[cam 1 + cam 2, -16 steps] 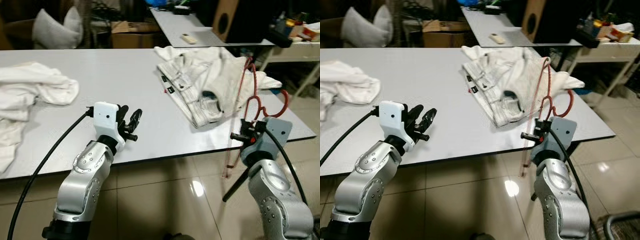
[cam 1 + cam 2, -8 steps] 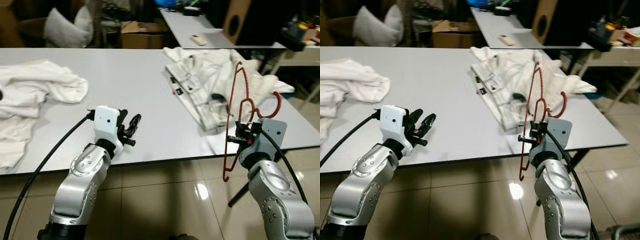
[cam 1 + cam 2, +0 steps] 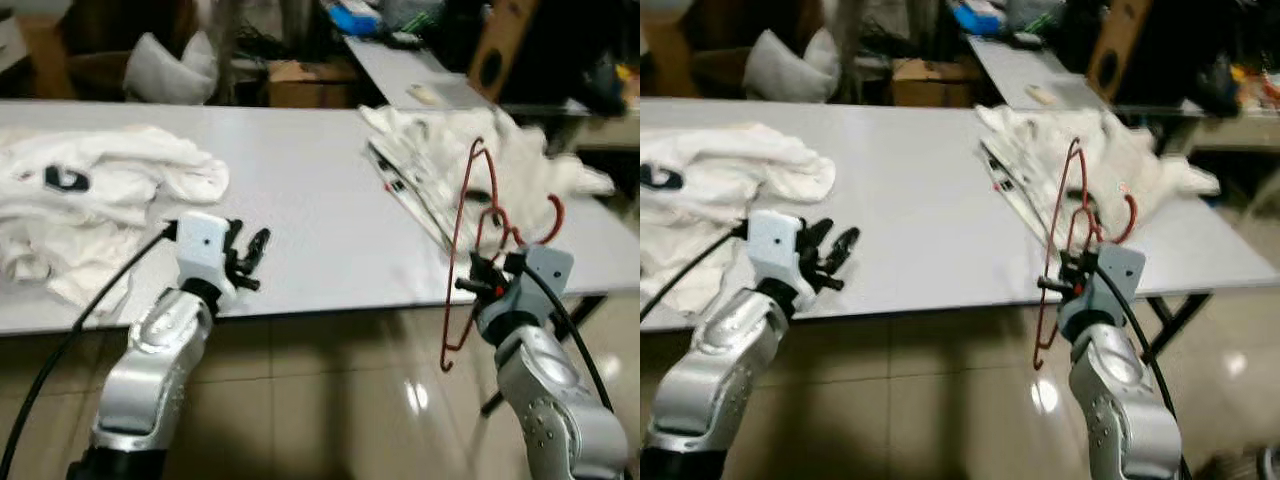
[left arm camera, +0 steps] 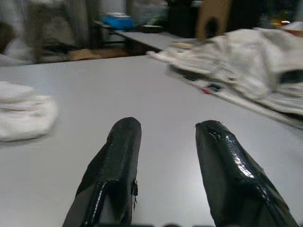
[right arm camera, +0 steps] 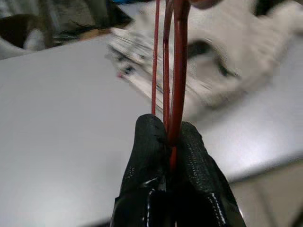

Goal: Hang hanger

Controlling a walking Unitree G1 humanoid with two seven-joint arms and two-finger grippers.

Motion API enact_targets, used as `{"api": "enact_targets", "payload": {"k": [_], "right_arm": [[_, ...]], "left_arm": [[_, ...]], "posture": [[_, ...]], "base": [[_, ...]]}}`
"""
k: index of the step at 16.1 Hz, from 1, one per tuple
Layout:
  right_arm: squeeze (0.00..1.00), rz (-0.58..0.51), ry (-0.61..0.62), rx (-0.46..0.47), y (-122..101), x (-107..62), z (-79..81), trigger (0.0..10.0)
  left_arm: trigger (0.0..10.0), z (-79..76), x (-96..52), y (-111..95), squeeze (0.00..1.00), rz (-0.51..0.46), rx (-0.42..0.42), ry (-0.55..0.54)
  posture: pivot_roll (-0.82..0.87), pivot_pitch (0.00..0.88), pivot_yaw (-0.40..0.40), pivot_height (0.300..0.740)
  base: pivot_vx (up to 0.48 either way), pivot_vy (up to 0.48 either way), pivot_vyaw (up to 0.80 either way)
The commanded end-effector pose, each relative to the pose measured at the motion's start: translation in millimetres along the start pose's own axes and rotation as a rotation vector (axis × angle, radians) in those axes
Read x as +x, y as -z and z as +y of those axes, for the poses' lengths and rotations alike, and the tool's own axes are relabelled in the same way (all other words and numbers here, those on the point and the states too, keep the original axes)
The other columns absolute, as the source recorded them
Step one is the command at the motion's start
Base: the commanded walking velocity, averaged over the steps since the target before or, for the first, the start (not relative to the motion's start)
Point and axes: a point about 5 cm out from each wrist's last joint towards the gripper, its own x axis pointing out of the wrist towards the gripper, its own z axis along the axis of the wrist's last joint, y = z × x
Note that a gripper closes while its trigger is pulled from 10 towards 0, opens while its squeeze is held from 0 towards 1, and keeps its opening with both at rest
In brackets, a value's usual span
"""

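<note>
The right gripper (image 5: 171,142) has its jaws closed on the red hanger (image 3: 470,230), which stands upright above them by the counter (image 3: 300,190) edge, while the left gripper (image 4: 165,161) waits open.

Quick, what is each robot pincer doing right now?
Left pincer: open, holding nothing, over the table.
Right pincer: shut on the red hanger.

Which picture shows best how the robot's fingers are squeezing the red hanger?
The right wrist view: both black fingers press shut on the red hanger, its wire running up between them. The eye views show the whole hanger held upright by the right gripper at the table's edge, but the pinch is tiny. The left wrist view faces the table and clothes.
</note>
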Motion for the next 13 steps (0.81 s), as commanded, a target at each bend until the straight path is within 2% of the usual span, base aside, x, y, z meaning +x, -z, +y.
{"api": "enact_targets", "payload": {"k": [1,10,13], "right_arm": [[0.0,-0.012,0.025,-0.001,-3.5,-0.5,-5.9,10.0],[0.0,-0.028,0.037,0.005,-5.7,-2.0,-7.2,10.0],[0.0,-0.029,0.037,-0.012,-5.9,-2.1,-6.6,10.0]], "left_arm": [[10.0,-6.1,2.1,-2.7,0.0,-0.004,0.013,0.023],[10.0,-8.3,2.7,-4.9,0.0,-0.013,0.008,0.06],[10.0,-8.9,3.1,-4.8,0.0,-0.013,0.006,0.065]], "posture": [[-0.12,0.0,-0.039,0.727],[-0.12,0.0,-0.034,0.727],[-0.12,0.0,-0.031,0.727]], "base": [[0.0,0.0,-0.78],[0.027,0.0,0.0],[0.242,0.0,-0.79]]}}
